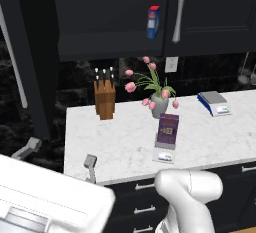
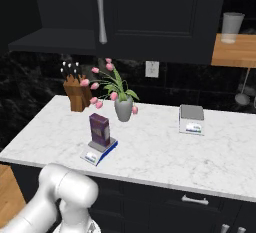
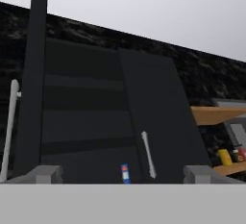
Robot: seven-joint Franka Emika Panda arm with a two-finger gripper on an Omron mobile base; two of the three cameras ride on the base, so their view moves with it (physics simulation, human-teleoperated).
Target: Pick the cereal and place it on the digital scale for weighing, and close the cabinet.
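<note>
Two base views show the cereal (image 1: 168, 129) standing upright on the digital scale (image 1: 164, 155) near the front of the white counter (image 1: 120, 137). Left of it stands a knife block (image 1: 104, 98), behind it a vase of pink flowers (image 1: 159, 104), and far right another scale (image 1: 214, 103). Up high, the hand view shows the cabinet (image 3: 96, 117) with its left door swung open. The gripper (image 3: 122, 174) is spread wide and holds nothing.
</note>
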